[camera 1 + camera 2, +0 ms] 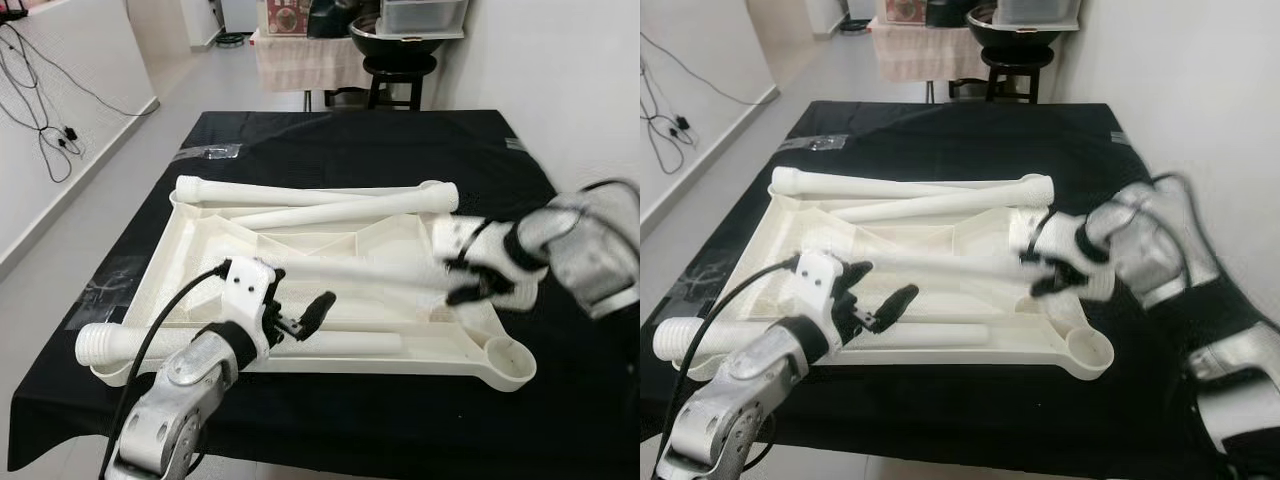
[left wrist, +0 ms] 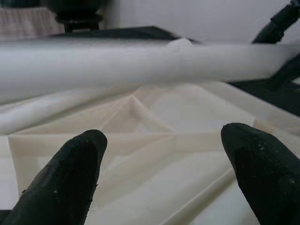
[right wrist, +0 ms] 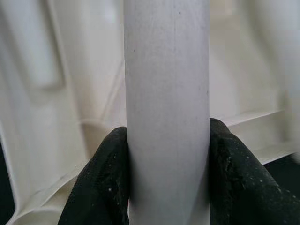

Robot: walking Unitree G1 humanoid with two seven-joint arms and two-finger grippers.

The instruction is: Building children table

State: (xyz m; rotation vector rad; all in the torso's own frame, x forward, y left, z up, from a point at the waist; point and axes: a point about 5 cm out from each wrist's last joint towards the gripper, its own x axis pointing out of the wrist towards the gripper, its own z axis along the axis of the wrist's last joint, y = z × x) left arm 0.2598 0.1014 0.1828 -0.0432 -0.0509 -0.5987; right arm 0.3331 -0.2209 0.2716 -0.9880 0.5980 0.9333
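Observation:
A white children's tabletop [image 1: 400, 362] lies upside down on the black-covered table [image 1: 350, 140]. My right gripper [image 1: 465, 280] is shut on a white table leg [image 1: 370, 272] and holds it level across the tabletop; in the right wrist view the black fingers [image 3: 101, 183] clamp the leg [image 3: 166, 93] from both sides. My left gripper [image 1: 298, 300] stands open beside the leg's left end, and the leg [image 2: 140, 63] passes just beyond its fingertips [image 2: 65, 178]. Two more legs [image 1: 300, 192] lie along the far edge. Another leg with a threaded end [image 1: 110, 342] sits at the near left corner.
A round leg socket [image 1: 505, 360] is at the tabletop's near right corner. Behind the table stand a dark stool with a black bowl [image 1: 400, 60] and a cloth-covered stand [image 1: 300, 60]. Cables [image 1: 45, 130] hang on the left wall. A white wall runs close on the right.

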